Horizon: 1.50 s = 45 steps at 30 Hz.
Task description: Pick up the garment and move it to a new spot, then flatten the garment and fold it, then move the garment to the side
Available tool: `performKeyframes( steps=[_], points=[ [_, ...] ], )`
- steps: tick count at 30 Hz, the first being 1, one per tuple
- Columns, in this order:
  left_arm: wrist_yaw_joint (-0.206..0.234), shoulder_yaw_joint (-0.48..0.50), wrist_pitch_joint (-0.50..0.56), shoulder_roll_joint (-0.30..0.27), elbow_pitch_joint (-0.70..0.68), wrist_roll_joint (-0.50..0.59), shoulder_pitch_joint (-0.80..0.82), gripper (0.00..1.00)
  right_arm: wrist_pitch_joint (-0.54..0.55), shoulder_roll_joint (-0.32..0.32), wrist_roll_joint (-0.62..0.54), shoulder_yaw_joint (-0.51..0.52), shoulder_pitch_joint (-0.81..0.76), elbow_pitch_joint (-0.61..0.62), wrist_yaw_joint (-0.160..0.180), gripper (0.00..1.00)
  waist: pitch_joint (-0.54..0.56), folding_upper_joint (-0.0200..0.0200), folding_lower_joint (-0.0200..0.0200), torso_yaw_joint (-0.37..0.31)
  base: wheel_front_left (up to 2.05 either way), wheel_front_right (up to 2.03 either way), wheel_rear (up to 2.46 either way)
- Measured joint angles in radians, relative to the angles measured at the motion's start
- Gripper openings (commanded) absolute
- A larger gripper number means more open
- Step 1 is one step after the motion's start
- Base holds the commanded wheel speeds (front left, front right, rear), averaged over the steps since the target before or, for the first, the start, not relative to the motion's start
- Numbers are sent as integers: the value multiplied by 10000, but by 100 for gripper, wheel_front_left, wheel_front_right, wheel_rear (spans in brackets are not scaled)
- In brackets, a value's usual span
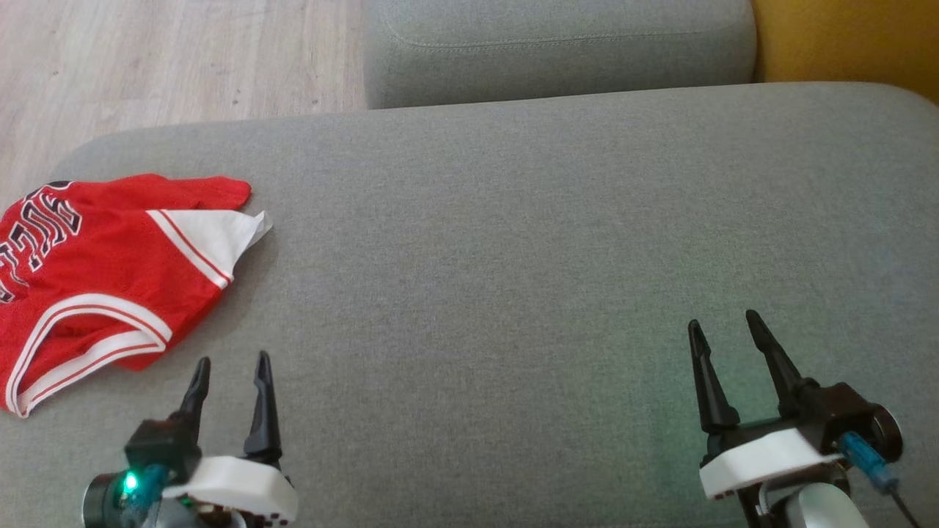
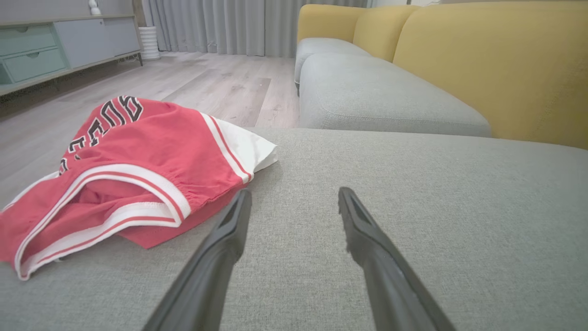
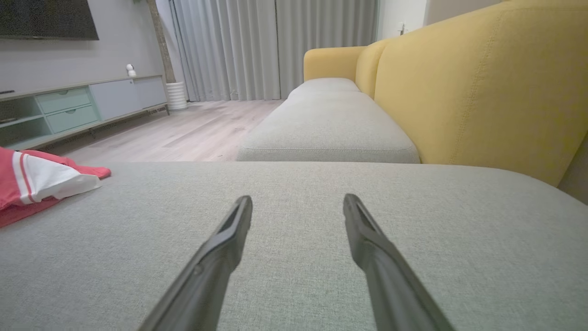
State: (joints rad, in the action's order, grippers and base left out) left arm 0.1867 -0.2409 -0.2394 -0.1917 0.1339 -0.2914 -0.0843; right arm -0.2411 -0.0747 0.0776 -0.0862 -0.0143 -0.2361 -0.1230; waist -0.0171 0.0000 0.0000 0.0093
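Holding left gripper [image 1: 232, 359] and right gripper [image 1: 722, 320] wide open, empty, at the lower corners, seemingly staged to reach the crumpled red-and-white mesh garment [image 1: 110, 271] mid-left on the grey fabric cushion [image 1: 513, 257].

garment [image 1: 95, 271]: cut off by head view's left edge | lettering [image 1: 55, 216]: partly cut off, not readable in full

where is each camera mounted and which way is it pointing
Head view: on the head, looking down at the grey cushion; left fingers and right fingers, open, at the bottom corners.
Left wrist view: low over the cushion, looking along its own fingers, red garment just left of them.
Right wrist view: same heading, own fingers over bare cushion.
Shared: both wrist views show the garment at left and the yellow backrest at right.
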Motion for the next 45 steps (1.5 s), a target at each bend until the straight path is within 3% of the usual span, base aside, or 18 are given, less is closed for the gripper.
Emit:
performKeyframes(
  steps=[29,36,45],
  points=[
    [247,-224,98,-226,-301,247,-174,100,-98,10,-130,324,-236,-293,0,100,135,0,0,233,0,0,0],
    [242,-357,178,-245,-339,242,-161,100,-98,8,-130,309,-307,-247,0,100,193,0,0,1152,0,0,0],
    [249,-259,222,-385,-316,33,-288,100,-98,17,-130,92,-403,-268,0,100,325,0,0,3330,0,0,0]
  ],
)
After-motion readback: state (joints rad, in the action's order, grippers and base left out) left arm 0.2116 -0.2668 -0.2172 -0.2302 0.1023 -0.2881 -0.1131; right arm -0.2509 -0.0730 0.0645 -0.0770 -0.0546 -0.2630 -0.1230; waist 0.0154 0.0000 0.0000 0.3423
